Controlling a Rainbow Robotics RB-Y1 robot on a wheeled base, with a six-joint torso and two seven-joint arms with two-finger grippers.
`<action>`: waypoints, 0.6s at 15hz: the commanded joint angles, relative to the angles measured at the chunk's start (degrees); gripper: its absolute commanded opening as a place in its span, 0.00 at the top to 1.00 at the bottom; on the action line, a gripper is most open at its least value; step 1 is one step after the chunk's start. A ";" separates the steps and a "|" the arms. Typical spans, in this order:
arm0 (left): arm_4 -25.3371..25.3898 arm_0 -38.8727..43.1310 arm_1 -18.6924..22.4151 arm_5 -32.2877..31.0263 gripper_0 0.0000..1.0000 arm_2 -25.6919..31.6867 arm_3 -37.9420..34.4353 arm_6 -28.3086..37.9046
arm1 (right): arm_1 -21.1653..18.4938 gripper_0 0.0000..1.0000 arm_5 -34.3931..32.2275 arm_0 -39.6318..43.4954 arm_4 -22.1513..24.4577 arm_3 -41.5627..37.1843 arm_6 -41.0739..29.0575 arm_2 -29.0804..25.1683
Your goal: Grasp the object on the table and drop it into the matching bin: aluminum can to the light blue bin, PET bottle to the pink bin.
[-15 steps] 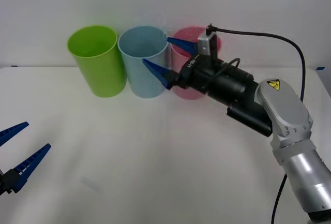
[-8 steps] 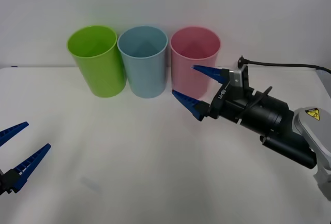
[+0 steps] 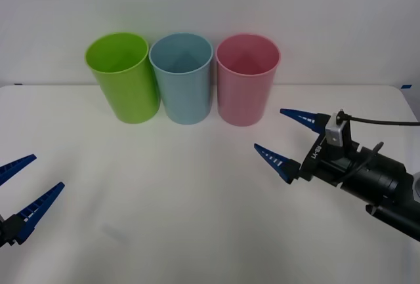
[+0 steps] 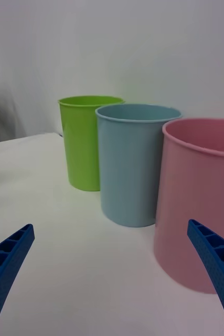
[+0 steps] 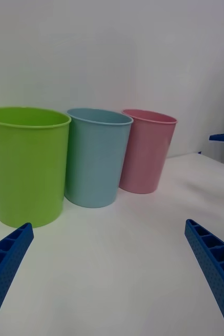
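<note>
Blue-fingered right end effector [image 3: 285,140] hangs spread, empty, above the desk [image 3: 197,192] near the pink bin [image 3: 248,87]; left end effector [image 3: 23,189] spread too.

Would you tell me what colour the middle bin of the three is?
Light blue; the middle bin shows best in the front view.

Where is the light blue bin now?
In the front view the light blue bin stands at the table's far edge, between the green bin and the pink bin.
</note>
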 commanded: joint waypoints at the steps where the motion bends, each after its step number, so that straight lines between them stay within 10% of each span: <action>1: 0.00 0.00 0.00 0.00 0.00 0.00 0.00 0.00 | 0.41 0.00 -4.95 3.78 0.01 0.06 0.02 -3.69; 9: 0.00 0.00 0.00 0.00 0.00 0.00 0.00 0.00 | 3.31 0.00 -14.62 14.32 0.10 0.06 0.20 -13.98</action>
